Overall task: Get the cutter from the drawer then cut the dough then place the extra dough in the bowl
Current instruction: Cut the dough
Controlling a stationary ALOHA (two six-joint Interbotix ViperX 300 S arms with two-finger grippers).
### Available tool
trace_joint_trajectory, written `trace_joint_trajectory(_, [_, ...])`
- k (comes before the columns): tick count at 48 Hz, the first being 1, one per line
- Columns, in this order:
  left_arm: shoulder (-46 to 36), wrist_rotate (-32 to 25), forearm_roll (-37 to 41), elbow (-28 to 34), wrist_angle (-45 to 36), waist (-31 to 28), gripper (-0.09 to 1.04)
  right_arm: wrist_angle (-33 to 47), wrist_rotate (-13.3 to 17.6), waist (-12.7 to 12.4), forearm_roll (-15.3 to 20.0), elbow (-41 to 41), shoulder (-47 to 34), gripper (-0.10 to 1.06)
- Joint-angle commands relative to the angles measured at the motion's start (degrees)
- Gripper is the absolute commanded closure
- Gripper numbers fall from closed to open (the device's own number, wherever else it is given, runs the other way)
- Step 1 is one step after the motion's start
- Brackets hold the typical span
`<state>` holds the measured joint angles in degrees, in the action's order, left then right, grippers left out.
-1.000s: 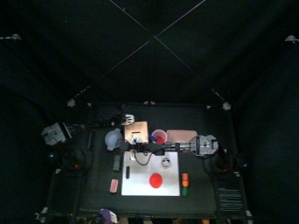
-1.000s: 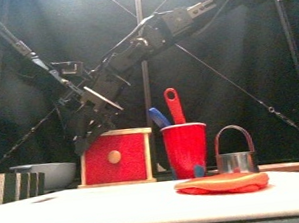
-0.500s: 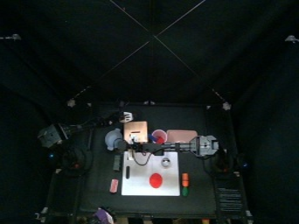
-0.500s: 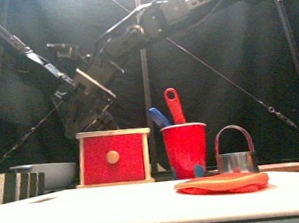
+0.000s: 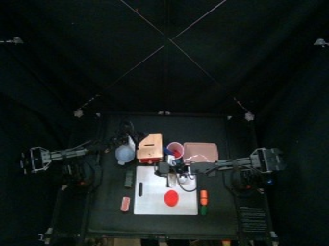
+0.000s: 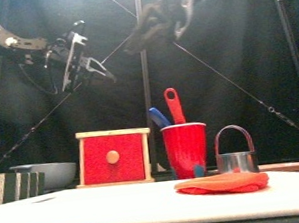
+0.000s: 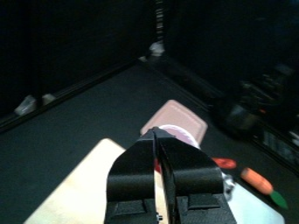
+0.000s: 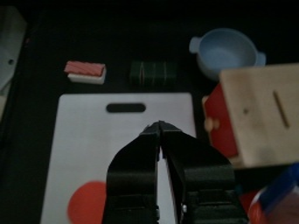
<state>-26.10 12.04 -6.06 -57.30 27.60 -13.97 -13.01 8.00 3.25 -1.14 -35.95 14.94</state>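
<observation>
Right wrist view: the right tool [image 8: 156,129] had its jaws pressed together with nothing between them. It hung over the white plastic cutting board [image 8: 105,149]. The flat red dough disc [image 8: 84,203] lay on that board, apart from the tool. Off the board, on the black worktop [image 8: 117,39], were:
- the round blue-grey bowl [image 8: 228,50]
- the pale wooden box [image 8: 267,103], near the bowl
- a dark green toy sushi roll [image 8: 152,70]
- a pink-and-white toy sushi piece [image 8: 86,70], near the roll

Left wrist view: the left tool [image 7: 159,133] was likewise narrow, jaws meeting and gripping nothing, well above the worktop. The flat pink tray [image 7: 187,116] lay past its tips. An orange toy [image 7: 257,179] lay off to one side of the cutting board.

Front view: both tools were raised high, clear of every item.
- The round metal cutter with a wire handle [image 6: 235,161] stood upright on the cutting board, just behind the dough disc. Whether the two touched could not be told.
- The red cup [image 6: 186,150] stood near the cutter on its left, holding a blue toy knife [image 6: 157,117] and a red toy knife [image 6: 173,103].
- The wooden box stood left of the cup, its red drawer front [image 6: 115,157] flush with the box.
- The bowl sat at far left, behind the sushi roll.

Top view: the left arm came in from the left, its tool near the bowl and box at the back left. The right arm reached over the back half of the board, near the cutter. The dough disc lay toward the front of the board. The pink tray lay at the back, beside the cup.
</observation>
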Motion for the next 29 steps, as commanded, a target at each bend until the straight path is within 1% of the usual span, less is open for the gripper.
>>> trace_joint_trajectory(1, [0.4, 0.0, 0.4, -1.8, 3.4, 4.8, 0.61, 2.7, -0.4, -0.3, 4.5, -7.8, 6.3, 0.57])
trace_joint_trajectory(5, [2.1, -0.1, 0.5, -2.1, 3.4, 8.1, 0.61, 3.5, -0.4, -0.3, 4.9, -11.5, 8.2, 0.55])
trace_joint_trajectory(7, [3.3, -0.3, 0.6, -2.0, 3.5, 9.8, 0.61, 3.5, -0.4, -0.3, 4.9, -12.8, 8.8, 0.52])
trace_joint_trajectory(12, [6.8, -0.2, 1.5, -1.8, 3.4, 14.3, 0.58, 3.3, -0.4, -0.6, 4.9, -15.2, 9.8, 0.41])
trace_joint_trajectory(14, [9.1, -0.2, 1.6, -1.8, 3.5, 16.3, 0.55, 3.3, -0.4, -1.2, 4.9, -16.3, 10.2, 0.35])
trace_joint_trajectory(20, [15.0, -0.1, 1.4, -0.5, 4.0, 19.3, 0.43, 3.3, -0.4, -2.5, 4.9, -18.3, 10.2, 0.25])
trace_joint_trajectory(23, [17.7, -0.1, 1.3, 0.8, 4.2, 19.9, 0.36, 3.3, -0.4, -3.3, 4.6, -19.1, 10.2, 0.23])
trace_joint_trajectory(29, [22.7, -0.4, 1.6, 3.8, 4.2, 19.8, 0.23, 3.4, -0.4, -5.0, 3.3, -20.2, 9.5, 0.22])
